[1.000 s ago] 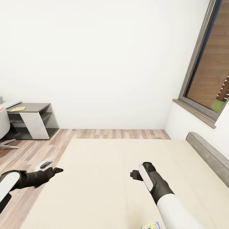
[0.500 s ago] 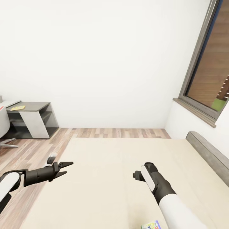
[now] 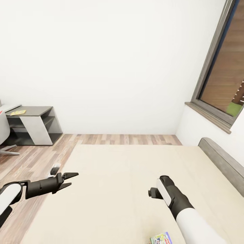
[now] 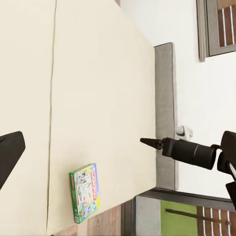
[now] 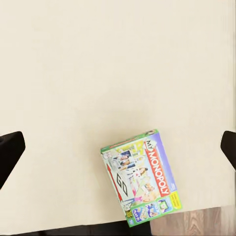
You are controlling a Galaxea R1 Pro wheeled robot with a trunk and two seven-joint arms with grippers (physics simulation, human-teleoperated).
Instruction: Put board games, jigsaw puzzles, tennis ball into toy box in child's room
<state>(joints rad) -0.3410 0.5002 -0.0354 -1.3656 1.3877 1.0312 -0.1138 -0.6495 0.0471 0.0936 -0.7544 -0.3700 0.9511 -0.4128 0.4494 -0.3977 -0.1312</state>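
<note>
Beige bed (image 3: 118, 189), Monopoly box (image 5: 140, 176) flat; both hands (image 3: 69, 179) (image 5: 118, 147) spread, empty.

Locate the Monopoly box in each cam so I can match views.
Head view: the Monopoly box is at the bottom edge, cut off, beside the right forearm.
Left wrist view: it lies low in the picture, by the mattress edge.
Right wrist view: it sits lower centre, title readable.
Shared landmark: the beige bed, with wood floor past the box's edge.
</note>
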